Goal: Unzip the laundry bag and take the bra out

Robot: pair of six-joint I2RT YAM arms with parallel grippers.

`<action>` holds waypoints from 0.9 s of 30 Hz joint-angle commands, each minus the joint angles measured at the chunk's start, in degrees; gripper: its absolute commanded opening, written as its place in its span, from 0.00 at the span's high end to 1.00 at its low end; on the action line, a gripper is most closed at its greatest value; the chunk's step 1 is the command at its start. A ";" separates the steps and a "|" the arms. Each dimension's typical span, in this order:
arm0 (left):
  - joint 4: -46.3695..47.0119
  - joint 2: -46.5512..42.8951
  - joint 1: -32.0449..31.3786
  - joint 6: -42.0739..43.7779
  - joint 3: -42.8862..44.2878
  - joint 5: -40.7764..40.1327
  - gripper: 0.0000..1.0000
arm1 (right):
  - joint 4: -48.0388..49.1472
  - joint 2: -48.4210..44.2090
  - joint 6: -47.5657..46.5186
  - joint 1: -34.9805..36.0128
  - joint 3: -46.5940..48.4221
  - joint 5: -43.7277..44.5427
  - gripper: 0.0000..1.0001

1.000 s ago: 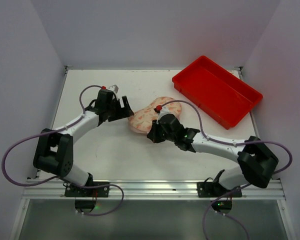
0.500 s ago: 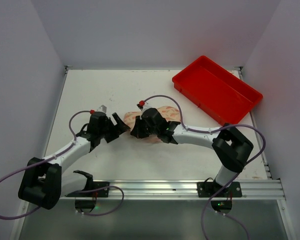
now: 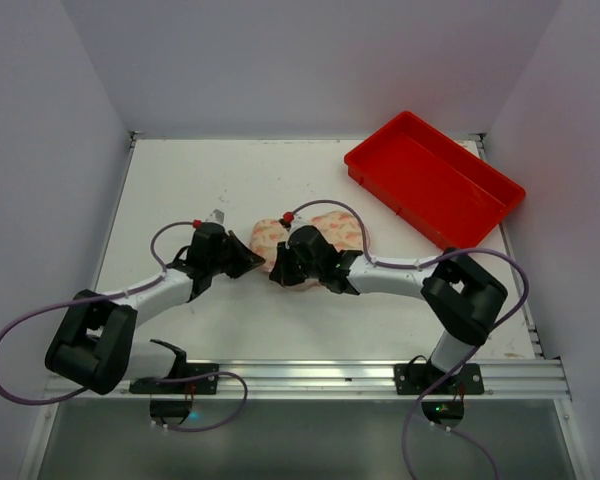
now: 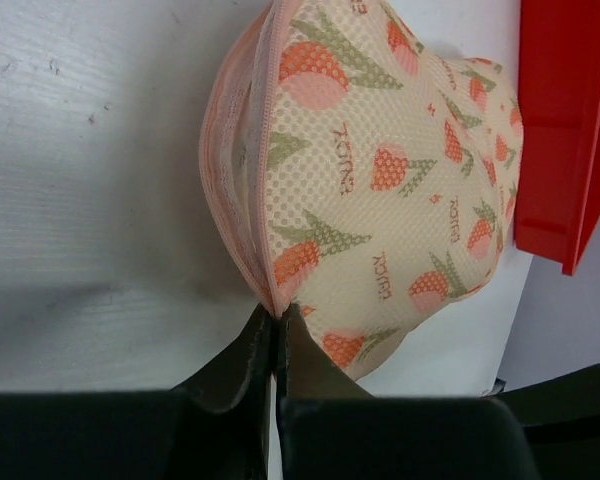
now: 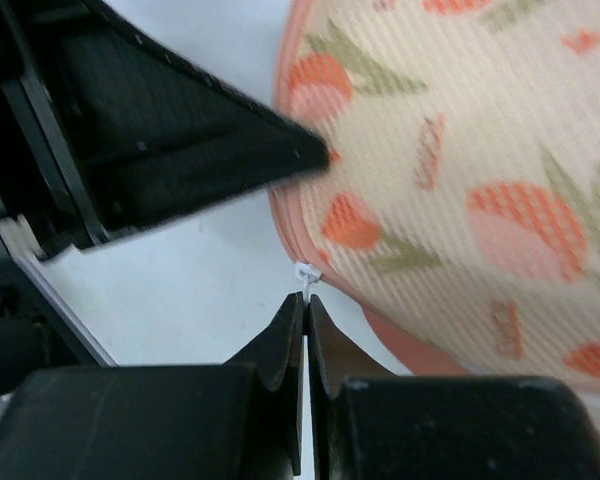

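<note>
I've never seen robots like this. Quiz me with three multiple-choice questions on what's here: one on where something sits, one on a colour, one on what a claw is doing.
1. Where is the red tray?
A. at the table's far right corner
B. at its near left corner
C. in its middle

2. What colour is the laundry bag's zipper edging?
A. blue
B. pink
C. black

3. How is the left gripper?
A. wide open
B. shut on the tray
C. shut on the bag's edging

Answers:
1 A: the top view shows the tray at the far right.
2 B: the left wrist view shows a pink trim around the bag.
3 C: its fingertips meet on that pink edge.
</note>
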 commanded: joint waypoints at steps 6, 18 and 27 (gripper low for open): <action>-4.66 6.19 4.31 13.24 9.85 -4.12 1.00 | -3.58 -15.70 -6.46 -1.83 -10.16 9.17 1.00; -6.70 12.72 7.30 26.97 23.41 -0.18 0.47 | -4.49 -16.88 -7.18 -1.75 -8.51 6.30 1.00; -8.28 -4.68 3.46 7.91 6.46 -1.92 0.08 | 1.14 -2.99 -4.19 -1.48 4.68 0.22 1.00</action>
